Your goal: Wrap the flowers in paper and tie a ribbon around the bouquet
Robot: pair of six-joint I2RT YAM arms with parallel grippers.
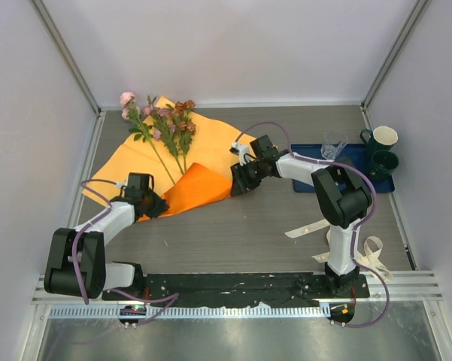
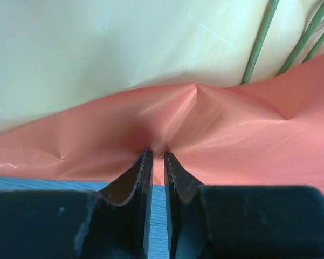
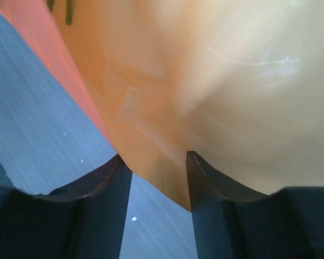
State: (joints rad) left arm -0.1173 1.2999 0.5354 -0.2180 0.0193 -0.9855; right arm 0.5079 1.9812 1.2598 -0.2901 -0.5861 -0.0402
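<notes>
The flowers lie on the spread orange paper, blooms toward the far left and stems running toward the paper's near fold. That bright fold is turned up over the paler side. My left gripper is shut on the fold, and the paper puckers at the tips. At the paper's right edge, my right gripper stands open with a corner of the paper lying across the gap. The cream ribbon lies on the table to the right, beside the right arm's base.
A blue tray at the right holds a clear glass and two green mugs. More ribbon loops lie near the right wall. White walls close in the table on three sides.
</notes>
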